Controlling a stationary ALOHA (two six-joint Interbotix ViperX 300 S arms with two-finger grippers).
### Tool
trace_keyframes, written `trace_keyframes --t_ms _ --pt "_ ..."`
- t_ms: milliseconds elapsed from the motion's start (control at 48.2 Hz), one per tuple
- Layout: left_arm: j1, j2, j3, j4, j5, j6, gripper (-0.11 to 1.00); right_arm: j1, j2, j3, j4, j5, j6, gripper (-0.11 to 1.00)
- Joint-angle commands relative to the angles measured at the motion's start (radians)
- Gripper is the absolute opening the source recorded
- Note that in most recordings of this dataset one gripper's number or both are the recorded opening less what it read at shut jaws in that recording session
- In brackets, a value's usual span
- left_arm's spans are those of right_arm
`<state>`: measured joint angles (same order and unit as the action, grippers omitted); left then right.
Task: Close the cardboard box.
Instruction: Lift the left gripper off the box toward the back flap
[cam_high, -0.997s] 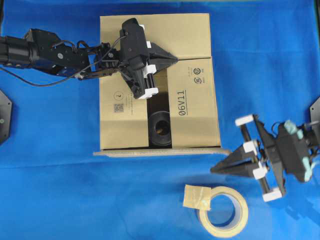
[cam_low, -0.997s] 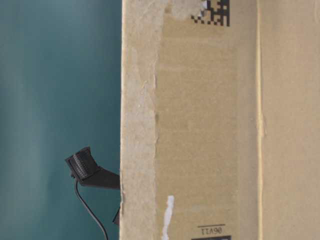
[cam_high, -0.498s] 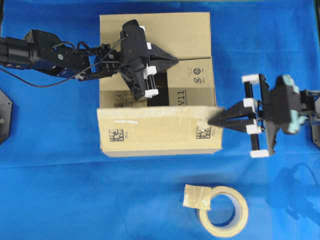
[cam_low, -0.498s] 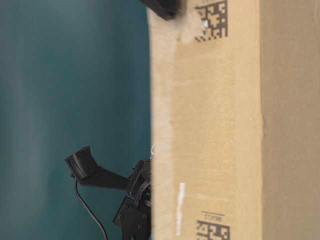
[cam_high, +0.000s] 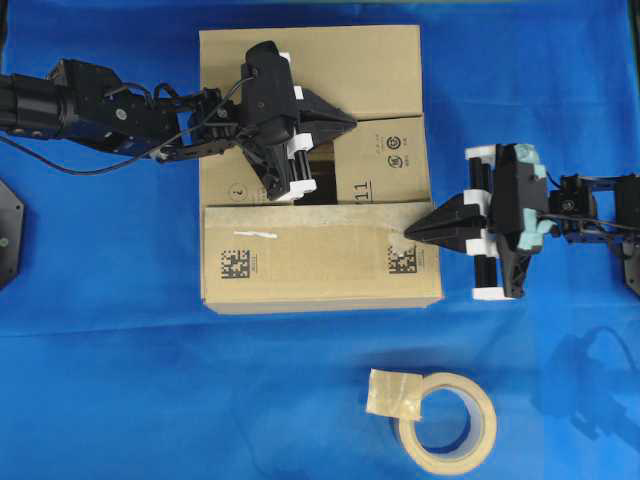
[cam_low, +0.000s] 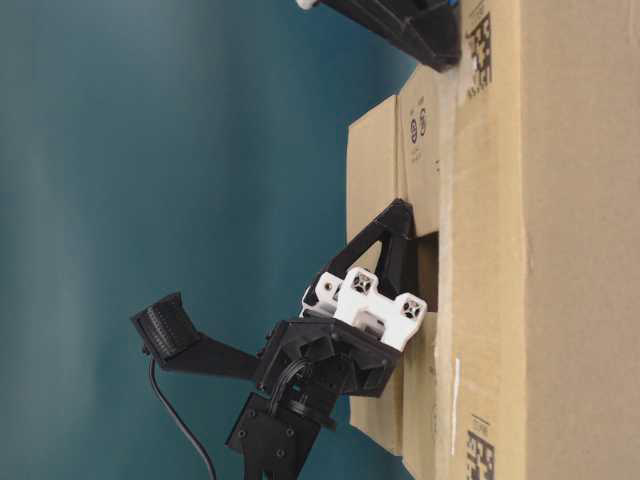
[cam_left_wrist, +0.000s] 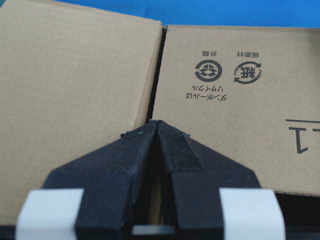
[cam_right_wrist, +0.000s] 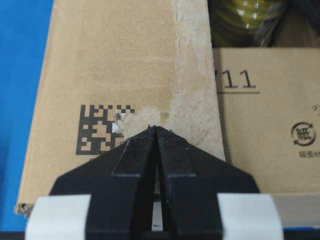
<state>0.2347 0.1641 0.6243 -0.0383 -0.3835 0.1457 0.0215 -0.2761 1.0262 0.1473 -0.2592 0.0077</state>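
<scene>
Overhead exterior: cardboard box (cam_high: 320, 170) sits mid-worktop. Right claw (cam_high: 412, 231), pinched closed and empty, presses the near flap (cam_high: 320, 262) almost flat. Left claw (cam_high: 345, 118), also closed and empty, pins the far flaps. Pressure should be kept downward, tip well inside the flap edge.

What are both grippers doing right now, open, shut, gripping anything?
Left gripper: shut, holding nothing, tips on the cardboard box at the top seam.
Right gripper: shut, holding nothing, tips pressing the near flap down.
</scene>
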Motion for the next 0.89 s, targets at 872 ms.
trace_keyframes --t_ms 872 --pt "0.055 -0.307 -0.054 0.002 0.161 0.025 0.00 -0.009 0.006 -0.025 0.017 -0.020 -0.003 0.00"
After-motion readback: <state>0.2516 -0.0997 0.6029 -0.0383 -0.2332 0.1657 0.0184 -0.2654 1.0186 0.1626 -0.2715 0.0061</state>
